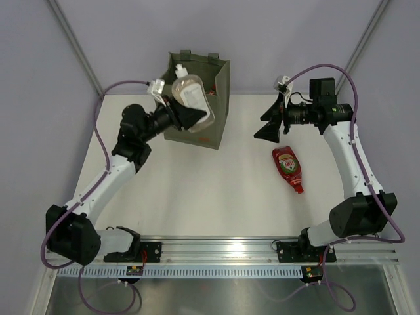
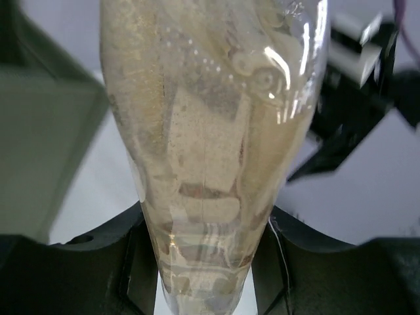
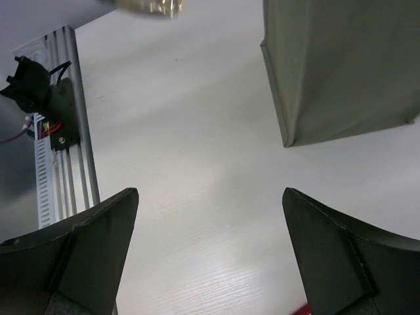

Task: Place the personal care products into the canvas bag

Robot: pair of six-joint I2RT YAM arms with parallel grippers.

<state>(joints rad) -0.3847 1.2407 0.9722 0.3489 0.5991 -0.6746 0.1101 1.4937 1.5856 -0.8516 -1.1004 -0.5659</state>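
My left gripper (image 1: 190,113) is shut on a clear bottle of amber liquid (image 1: 192,98) and holds it in the air over the front rim of the olive-green canvas bag (image 1: 213,128). In the left wrist view the bottle (image 2: 210,131) fills the frame between my fingers (image 2: 131,269). A red bottle (image 1: 289,168) lies on the table at the right. My right gripper (image 1: 268,126) is open and empty, above the table just up-left of the red bottle. In the right wrist view the gripper (image 3: 210,223) faces the bag's side (image 3: 341,65). Something red shows inside the bag.
The aluminium rail (image 1: 223,251) with the arm bases runs along the near edge and also shows in the right wrist view (image 3: 59,164). Grey walls enclose the table (image 1: 197,197) at the back and sides.
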